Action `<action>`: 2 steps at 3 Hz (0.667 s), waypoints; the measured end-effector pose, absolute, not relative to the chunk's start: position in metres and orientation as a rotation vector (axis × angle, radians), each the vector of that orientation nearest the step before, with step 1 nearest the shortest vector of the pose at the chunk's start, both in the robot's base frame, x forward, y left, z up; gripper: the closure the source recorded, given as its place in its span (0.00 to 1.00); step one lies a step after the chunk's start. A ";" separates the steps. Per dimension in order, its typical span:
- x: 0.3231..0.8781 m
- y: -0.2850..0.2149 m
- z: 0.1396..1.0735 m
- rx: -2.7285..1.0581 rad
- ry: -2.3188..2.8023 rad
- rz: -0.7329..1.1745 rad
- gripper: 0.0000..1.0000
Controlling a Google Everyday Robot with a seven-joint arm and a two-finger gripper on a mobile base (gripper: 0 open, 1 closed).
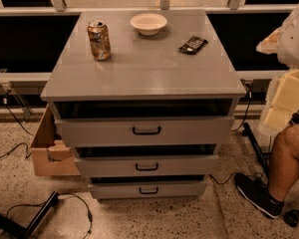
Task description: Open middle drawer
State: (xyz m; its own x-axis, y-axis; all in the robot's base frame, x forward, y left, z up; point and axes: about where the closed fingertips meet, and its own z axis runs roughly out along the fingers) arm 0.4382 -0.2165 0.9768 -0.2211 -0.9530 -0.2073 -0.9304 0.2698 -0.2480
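The gripper (287, 99) hangs at the right edge, well apart from the middle drawer (189, 166) — fully open. We should take its handle (147, 167) centrally — then pull straight toward the near side.

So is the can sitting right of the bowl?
No, the can stands left of the bowl on the cabinet top; the gripper is in view.

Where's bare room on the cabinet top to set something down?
The front half of the cabinet top, forward of the can, bowl and packet, is bare. The back strip is crowded. The pincer is in view.
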 end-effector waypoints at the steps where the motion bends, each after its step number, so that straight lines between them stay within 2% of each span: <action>1: 0.438 -0.216 0.977 -1.723 2.230 -0.101 0.00; 2: 0.446 -0.215 0.965 -1.719 2.228 -0.117 0.00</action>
State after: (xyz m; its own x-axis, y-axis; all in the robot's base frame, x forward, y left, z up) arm 0.4459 -0.2155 0.9651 -0.2218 -0.9536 -0.2034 -0.9272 0.2709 -0.2588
